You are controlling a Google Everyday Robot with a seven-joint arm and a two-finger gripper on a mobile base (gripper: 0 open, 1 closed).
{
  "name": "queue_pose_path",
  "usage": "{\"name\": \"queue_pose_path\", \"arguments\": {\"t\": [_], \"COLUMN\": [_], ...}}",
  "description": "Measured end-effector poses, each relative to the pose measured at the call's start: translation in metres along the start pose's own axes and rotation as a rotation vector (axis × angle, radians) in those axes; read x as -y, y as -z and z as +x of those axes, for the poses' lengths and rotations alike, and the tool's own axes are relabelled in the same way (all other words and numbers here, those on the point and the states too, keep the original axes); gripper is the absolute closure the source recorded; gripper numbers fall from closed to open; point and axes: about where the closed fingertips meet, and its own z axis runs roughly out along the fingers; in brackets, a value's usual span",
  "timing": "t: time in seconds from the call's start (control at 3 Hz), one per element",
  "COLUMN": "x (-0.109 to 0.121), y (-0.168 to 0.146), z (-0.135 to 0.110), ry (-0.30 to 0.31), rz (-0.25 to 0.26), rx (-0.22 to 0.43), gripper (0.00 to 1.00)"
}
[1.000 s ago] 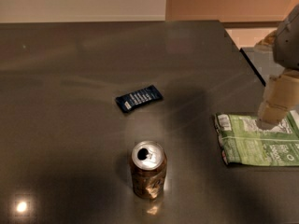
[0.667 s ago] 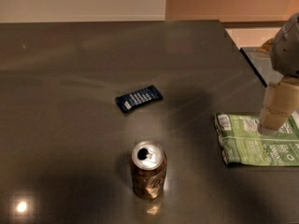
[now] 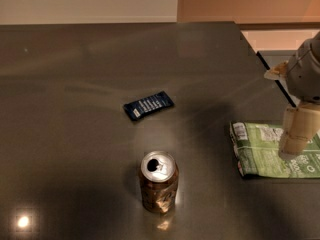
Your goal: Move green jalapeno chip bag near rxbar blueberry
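The green jalapeno chip bag (image 3: 265, 151) lies flat on the dark table at the right, partly cut off by the frame edge. The rxbar blueberry (image 3: 148, 105), a small navy wrapper with white lettering, lies near the table's middle, well to the left of the bag. My gripper (image 3: 295, 139) hangs from the arm at the right edge, right over the bag's right part, its tip well above the foil.
An opened brown soda can (image 3: 158, 181) stands upright in front of the bar, between bar and bag but nearer the front. The dark table (image 3: 75, 84) ends at a right edge near the arm. A wall lies behind.
The gripper has shifted slightly to the right and lower over the bag. The bag, bar and can have not moved.
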Motion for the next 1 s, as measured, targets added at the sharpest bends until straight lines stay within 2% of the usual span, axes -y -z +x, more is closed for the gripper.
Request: {"name": "queue_pose_path", "arguments": {"t": [1.0], "x": [-0.002], "y": [-0.045], "z": [0.021], "ry": [0.004], "rz": [-0.079], "rx": [-0.016], "gripper": [0.00]}}
